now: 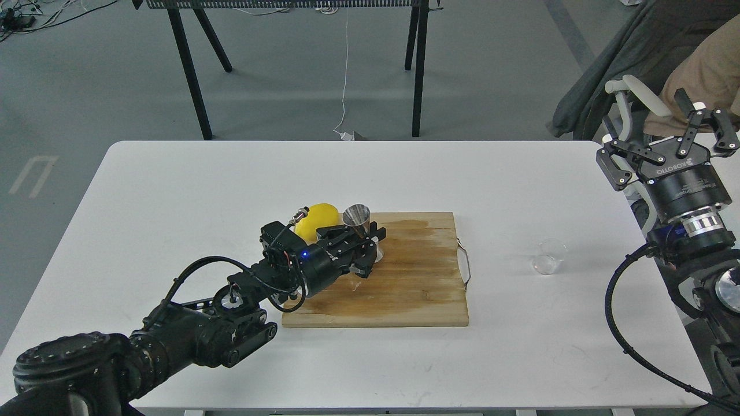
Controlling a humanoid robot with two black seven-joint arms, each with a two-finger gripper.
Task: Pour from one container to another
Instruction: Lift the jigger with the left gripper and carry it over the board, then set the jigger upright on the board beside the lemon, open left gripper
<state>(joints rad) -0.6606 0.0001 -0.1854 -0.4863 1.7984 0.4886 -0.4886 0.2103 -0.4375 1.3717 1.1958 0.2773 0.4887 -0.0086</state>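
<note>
My left gripper (363, 238) is shut on the steel hourglass jigger (358, 218), which stands nearly upright with its open cone facing up, low over the left half of the wooden cutting board (404, 283). Whether its base touches the board I cannot tell. The small clear glass cup (548, 257) stands on the white table to the right of the board, far from the jigger. My right gripper (670, 136) hangs open above the table's far right edge, well above and behind the cup, with nothing between its fingers.
A yellow lemon (315, 221) lies at the board's far left corner, partly hidden behind my left wrist. The board has a metal handle (466, 263) on its right side. A person in a chair (688, 75) is beyond the table's right corner.
</note>
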